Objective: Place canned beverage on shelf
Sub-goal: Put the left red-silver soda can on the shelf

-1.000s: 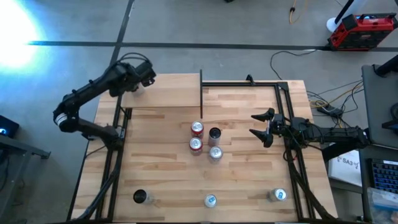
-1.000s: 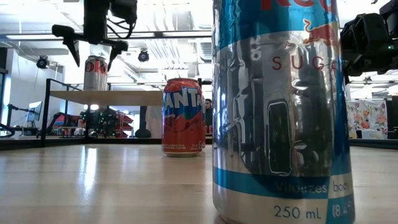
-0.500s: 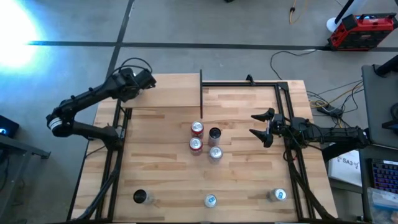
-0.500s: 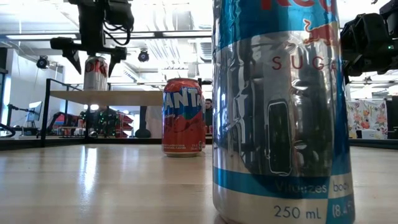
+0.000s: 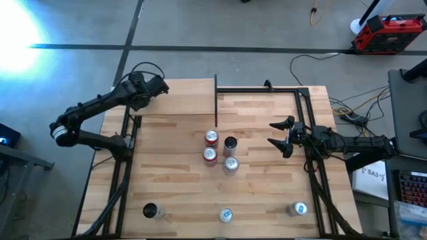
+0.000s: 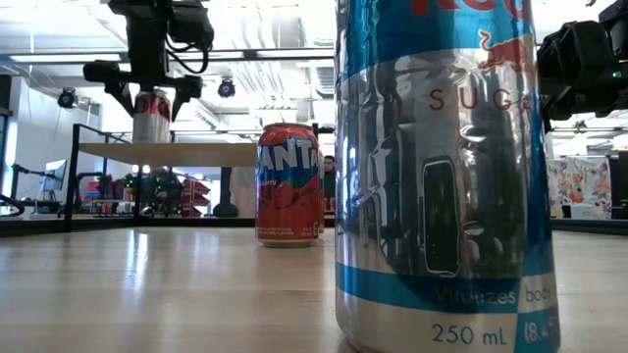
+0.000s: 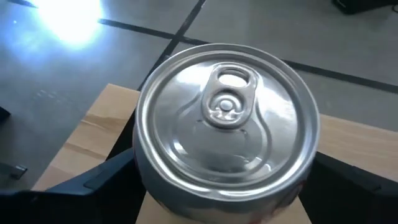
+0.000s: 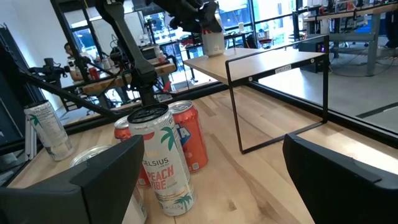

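Low view shows the left claw (image 6: pixel 143 80) above the can (image 6: pixel 150 115), which stands on the shelf (image 6: pixel 182 153), fingers spread either side of its top. I judge this the grasp step. Next, the claw should close on the can. Right claw (image 5: pixel 280 135) waits spread over the counter (image 5: pixel 260 187), well apart.

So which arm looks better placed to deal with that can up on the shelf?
The left one: its end effector straddles the can on the shelf. The right end effector waits over the table's right side.
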Controlling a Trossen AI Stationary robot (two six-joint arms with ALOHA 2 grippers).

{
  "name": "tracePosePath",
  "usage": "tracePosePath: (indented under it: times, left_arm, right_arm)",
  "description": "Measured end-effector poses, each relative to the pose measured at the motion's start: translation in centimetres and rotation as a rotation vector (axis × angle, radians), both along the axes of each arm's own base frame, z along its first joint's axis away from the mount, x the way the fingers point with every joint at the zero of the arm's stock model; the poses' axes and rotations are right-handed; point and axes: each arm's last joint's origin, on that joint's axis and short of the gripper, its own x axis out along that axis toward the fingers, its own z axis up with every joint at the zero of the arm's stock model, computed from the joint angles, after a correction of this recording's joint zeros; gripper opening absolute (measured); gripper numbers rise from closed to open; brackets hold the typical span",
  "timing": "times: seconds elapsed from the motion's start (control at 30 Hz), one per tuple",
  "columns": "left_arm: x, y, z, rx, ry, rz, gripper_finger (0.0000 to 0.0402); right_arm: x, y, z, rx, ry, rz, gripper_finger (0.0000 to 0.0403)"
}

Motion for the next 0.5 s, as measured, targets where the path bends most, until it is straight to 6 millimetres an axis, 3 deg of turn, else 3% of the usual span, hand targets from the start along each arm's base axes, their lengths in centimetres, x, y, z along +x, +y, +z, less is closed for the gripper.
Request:
tracePosePath:
  times: [0.27,0.5]
  left_arm:
    - [0.20,0.17,-0.33,0.024,0.029,-0.041,0.0294]
    - [0.44,0.43,-0.20,0.034,0.045,-0.078,0.0293]
  right_arm:
    - [0.00,0.00,0.00,0.000,0.000,0.000,0.0368]
    - [0.00,0.00,0.00,0.000,0.000,0.000,0.0368]
